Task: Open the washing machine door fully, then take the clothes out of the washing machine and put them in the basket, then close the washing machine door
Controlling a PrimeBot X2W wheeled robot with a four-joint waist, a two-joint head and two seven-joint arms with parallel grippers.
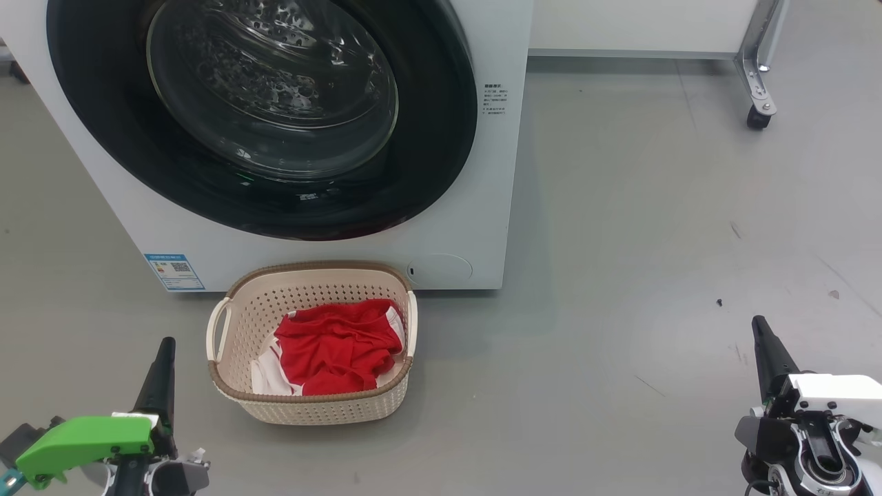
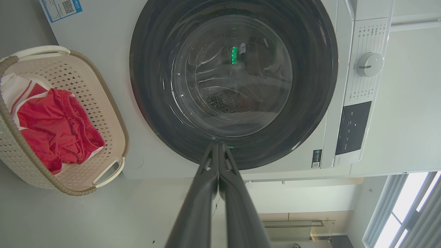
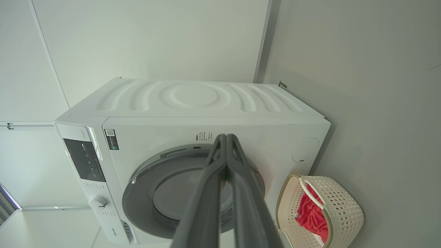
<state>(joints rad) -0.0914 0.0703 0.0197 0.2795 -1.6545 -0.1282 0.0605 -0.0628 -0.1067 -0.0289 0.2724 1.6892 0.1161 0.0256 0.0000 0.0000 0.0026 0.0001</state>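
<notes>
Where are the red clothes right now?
In the head view, the clothes sit inside the basket on the floor, just in front of the washing machine, left of centre and close to the left gripper.

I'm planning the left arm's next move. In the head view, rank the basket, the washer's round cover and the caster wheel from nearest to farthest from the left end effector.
From the left end effector:
1. basket, on the floor just to its right.
2. round cover, low on the washing machine front, right corner.
3. caster wheel, far upper right.
</notes>
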